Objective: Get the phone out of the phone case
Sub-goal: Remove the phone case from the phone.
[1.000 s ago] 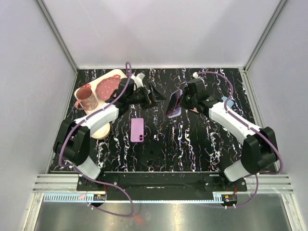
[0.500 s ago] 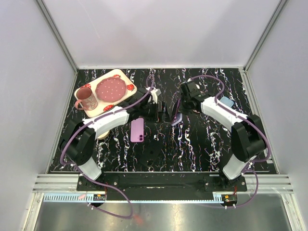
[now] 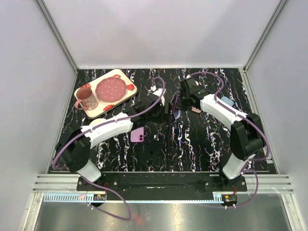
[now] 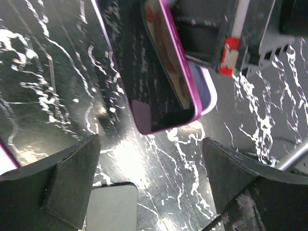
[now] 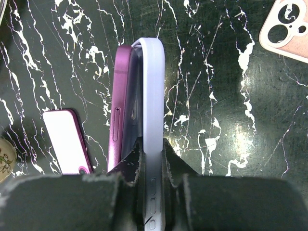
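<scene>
**A:** Start at the right arm (image 3: 219, 109). What have its jaws got?

**B:** They're clenched on the near end of the lavender phone case (image 5: 153, 91), which stands on edge. The purple phone (image 5: 123, 96) sits against the case's left face and is parted from it nearer the jaws. It looks half out to me.

**A:** And its long axis?

**B:** It runs straight away from the right jaws, in line with the case. Both are held off the table (image 3: 159, 159).

**A:** The left arm (image 3: 110, 126)?

**B:** Its jaws are spread wide and gripping nothing. In its wrist view a lower corner of the phone (image 4: 161, 72) hangs just ahead of the gap and between the two fingers (image 4: 72, 168), touching neither. The case (image 4: 206, 94) peeks out behind it.

**A:** So the left arm is the one to pull?

**B:** I'd say so. It would have to close across the phone's thin faces and miss the case.

**A:** Anything else near?

**B:** A pink phone (image 3: 138, 135) lies flat on the table beneath the left arm, and a pink case (image 5: 288, 26) lies off to the right.
</scene>
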`<state>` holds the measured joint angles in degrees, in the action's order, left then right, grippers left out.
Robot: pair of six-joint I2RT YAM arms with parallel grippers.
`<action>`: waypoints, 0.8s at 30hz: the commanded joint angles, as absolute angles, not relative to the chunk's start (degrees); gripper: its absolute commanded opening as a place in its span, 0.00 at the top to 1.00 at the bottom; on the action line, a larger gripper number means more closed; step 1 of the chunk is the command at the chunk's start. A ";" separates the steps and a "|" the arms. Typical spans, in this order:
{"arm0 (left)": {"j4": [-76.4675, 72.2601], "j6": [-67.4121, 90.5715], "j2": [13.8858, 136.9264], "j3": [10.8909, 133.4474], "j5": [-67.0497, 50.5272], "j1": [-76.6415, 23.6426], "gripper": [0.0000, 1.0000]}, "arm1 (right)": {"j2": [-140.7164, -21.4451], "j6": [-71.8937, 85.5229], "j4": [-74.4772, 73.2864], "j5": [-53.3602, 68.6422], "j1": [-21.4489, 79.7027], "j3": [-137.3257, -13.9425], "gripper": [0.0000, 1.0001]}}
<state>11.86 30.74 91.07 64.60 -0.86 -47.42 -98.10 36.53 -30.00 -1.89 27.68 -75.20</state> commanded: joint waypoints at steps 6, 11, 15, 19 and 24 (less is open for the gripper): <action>10.28 24.44 90.79 71.19 10.72 -49.04 0.14 | -96.42 37.71 -28.39 -0.17 27.42 -77.78 1.00; 9.84 22.33 91.93 72.42 10.63 -49.04 0.16 | -95.62 37.79 -28.13 -0.18 27.42 -77.52 1.00; 11.34 20.66 93.34 73.56 11.42 -49.39 0.18 | -95.27 37.97 -28.21 -0.09 27.42 -77.87 1.00; 10.99 18.11 94.21 73.83 13.52 -50.97 0.18 | -94.75 37.97 -28.13 1.23 27.42 -78.05 1.00; 11.60 13.63 97.20 76.29 18.45 -53.52 0.30 | -94.39 37.88 -28.04 1.76 27.42 -78.05 1.00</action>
<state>12.88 18.31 95.70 72.44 13.15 -51.90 -98.06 36.97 -30.15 0.43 27.64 -75.20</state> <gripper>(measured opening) 0.729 0.123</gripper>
